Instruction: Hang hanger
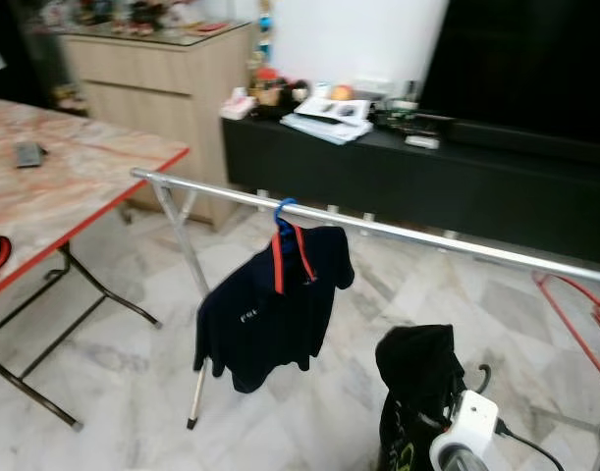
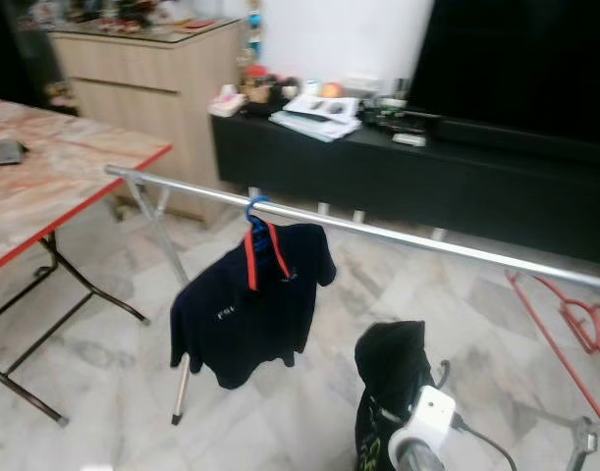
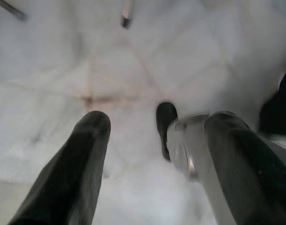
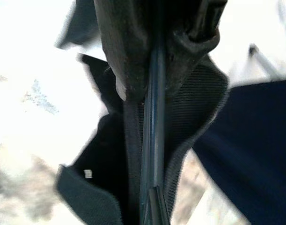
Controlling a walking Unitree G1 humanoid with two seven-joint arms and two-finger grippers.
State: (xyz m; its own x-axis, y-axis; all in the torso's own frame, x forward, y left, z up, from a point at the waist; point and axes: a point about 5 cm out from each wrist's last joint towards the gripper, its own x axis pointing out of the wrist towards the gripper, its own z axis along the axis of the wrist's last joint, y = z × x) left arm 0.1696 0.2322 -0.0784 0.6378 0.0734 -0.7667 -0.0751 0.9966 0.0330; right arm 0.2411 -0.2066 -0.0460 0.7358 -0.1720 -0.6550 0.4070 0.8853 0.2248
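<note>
Tabletop (image 1: 74,186) at 9 o'clock. Blue hanger (image 1: 284,218) with navy shirt (image 1: 270,314) is already hooked on the rail (image 1: 398,232), centre. Left end effector (image 3: 152,154) is spread wide, empty, over the floor (image 3: 133,61). Right end effector (image 4: 152,117) is clamped on a black garment (image 1: 417,378) at 5 o'clock. Risk, as judged: cloth slipping during the lift, or the rail being knocked. The hook of the hanger inside the garment is visible; right fingertips are buried in fabric.
</note>
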